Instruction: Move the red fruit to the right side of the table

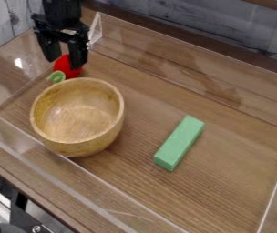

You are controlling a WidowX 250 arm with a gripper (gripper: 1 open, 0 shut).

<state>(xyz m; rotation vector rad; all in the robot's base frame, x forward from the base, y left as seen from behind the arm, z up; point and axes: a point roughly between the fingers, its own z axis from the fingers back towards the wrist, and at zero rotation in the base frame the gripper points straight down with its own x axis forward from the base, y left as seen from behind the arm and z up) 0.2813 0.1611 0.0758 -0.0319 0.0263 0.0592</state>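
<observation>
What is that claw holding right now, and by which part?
Nothing yet: the gripper is open, its fingers around the red fruit beside the wooden bowl.

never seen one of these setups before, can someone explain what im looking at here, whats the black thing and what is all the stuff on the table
The black thing is the claw at the end of a robot arm, pointing straight down. Its two fingers stand open, and it holds nothing yet.

There is one picture of this moment, taken by a camera that looks down at the table from above and to one side. The table is brown wood grain with a clear plastic wall around its edges.

Three things lie on it. A small red fruit with a green leafy stem sits near the far left corner, and the claw is right over it, partly hiding it. Just in front of the fruit is a round wooden bowl, which looks empty. Farther right lies a long green block, flat on the wood.
</observation>
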